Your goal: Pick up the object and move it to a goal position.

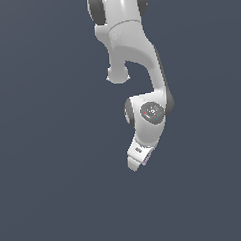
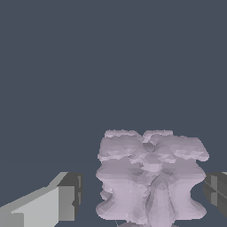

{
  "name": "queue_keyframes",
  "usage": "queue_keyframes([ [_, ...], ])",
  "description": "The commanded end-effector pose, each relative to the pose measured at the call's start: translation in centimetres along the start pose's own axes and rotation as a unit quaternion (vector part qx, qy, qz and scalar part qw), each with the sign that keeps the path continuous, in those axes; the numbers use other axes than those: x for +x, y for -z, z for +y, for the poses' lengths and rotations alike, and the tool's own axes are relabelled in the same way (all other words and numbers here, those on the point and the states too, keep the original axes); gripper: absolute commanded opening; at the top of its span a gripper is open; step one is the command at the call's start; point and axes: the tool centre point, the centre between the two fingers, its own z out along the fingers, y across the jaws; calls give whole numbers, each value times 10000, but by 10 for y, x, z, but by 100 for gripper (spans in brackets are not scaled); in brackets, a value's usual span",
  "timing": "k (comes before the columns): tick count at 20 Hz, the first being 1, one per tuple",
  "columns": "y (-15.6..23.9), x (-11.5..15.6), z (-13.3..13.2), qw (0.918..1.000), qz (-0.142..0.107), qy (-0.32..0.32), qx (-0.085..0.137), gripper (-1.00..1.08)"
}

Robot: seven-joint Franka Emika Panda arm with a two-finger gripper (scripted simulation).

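Now we are straddling the lilac object [image 2: 150, 177] with our open gripper [image 2: 142, 199], fingers apart; we are judging it best to centre before closing.

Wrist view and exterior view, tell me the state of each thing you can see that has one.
claw: open, a finger on each side of the block, gaps visible on both sides.
pale lilac block: between the claw's fingers, not clamped; whether it rests on the floor cannot be told.
arm: bent, pointing the claw downward.
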Motion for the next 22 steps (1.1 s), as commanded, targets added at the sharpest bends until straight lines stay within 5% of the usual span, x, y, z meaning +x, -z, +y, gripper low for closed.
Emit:
queue_keyframes([
  [1, -5, 1, 0, 10000, 6, 4, -6, 100],
  [4, -5, 1, 1, 10000, 6, 4, -6, 100],
  [5, -5, 1, 1, 10000, 6, 4, -6, -100],
  [22, 1, -3, -2, 10000, 6, 4, -6, -100],
])
